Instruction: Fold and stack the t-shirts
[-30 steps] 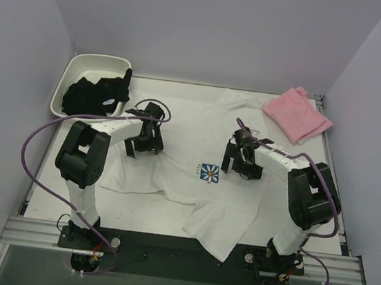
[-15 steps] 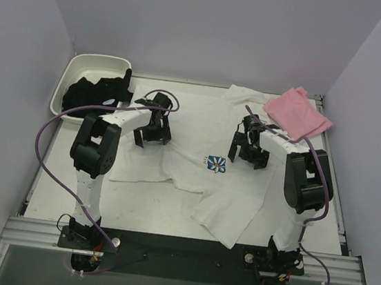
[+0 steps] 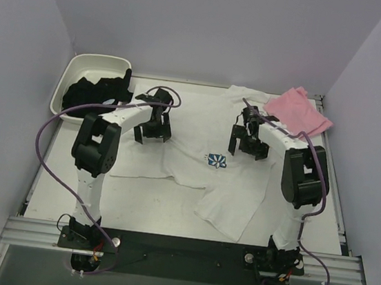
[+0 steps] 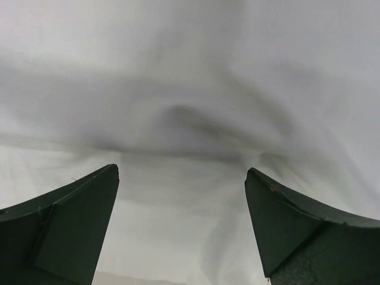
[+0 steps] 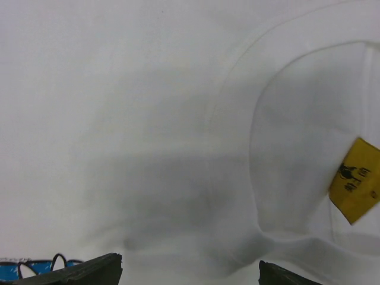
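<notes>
Step in hand: laying out the white tee (image 3: 192, 125) before the first fold. It's spread on the table but not flat: a loose flap is bunched near-right of the daisy print (image 3: 216, 162), and there are wrinkles to the left of the print.

Left gripper (image 3: 152, 129): far-left of the print, jaws spread wide, nothing between them, low over plain white cloth with a soft ridge ahead of the fingers.

Right gripper (image 3: 248, 144): just far-right of the print, jaws also spread and empty, over the collar area. The yellow neck tag (image 5: 356, 180) shows inside the neck opening.

Pink tee (image 3: 297, 112): far-right of the print, roughly folded. It meets the white tee's far corner, but I can't tell if it's touching or overlapping.

Tub (image 3: 70, 75) with the black garment (image 3: 95, 96): well far-left of the print, likely still to be folded.

My read on the next move: each gripper needs to pinch a single layer at shoulder or hem, then tension outward to flatten. Pinching two layers at the collar would spoil the fold.
</notes>
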`<control>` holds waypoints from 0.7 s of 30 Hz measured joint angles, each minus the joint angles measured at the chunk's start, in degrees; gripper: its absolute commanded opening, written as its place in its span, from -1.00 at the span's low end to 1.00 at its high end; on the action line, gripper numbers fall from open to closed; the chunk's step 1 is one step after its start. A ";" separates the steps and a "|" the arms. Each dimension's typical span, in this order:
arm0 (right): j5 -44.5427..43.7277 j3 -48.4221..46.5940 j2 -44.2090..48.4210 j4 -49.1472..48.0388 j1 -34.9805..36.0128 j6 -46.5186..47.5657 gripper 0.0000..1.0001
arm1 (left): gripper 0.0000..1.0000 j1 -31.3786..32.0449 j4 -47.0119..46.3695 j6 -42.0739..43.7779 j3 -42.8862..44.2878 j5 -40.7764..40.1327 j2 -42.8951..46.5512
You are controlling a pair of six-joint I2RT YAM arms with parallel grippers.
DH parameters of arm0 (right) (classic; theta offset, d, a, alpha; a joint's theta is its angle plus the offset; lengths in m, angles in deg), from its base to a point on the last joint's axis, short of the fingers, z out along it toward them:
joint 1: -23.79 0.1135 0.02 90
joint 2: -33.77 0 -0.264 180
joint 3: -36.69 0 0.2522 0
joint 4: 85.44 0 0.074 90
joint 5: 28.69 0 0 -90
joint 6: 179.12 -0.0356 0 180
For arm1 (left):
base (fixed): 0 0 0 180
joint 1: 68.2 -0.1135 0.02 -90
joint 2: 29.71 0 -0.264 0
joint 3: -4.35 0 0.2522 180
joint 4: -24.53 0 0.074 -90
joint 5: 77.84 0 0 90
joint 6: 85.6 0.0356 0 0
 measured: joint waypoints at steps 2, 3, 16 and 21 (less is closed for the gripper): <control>-1.99 0.74 2.71 0.55 0.81 0.37 1.00 | 0.95 -0.02 0.98 0.26 -2.12 -0.26 2.84; -2.95 1.14 4.33 0.87 1.27 0.44 1.00 | 0.95 -0.02 1.33 0.39 -3.15 -0.28 4.48; -7.26 23.93 51.43 0.76 11.74 -5.09 1.00 | 0.95 -1.51 -0.66 1.07 -28.26 2.14 44.00; -3.82 35.17 61.53 0.61 13.66 -9.22 1.00 | 0.95 -4.42 -2.75 -1.62 -42.03 5.33 47.60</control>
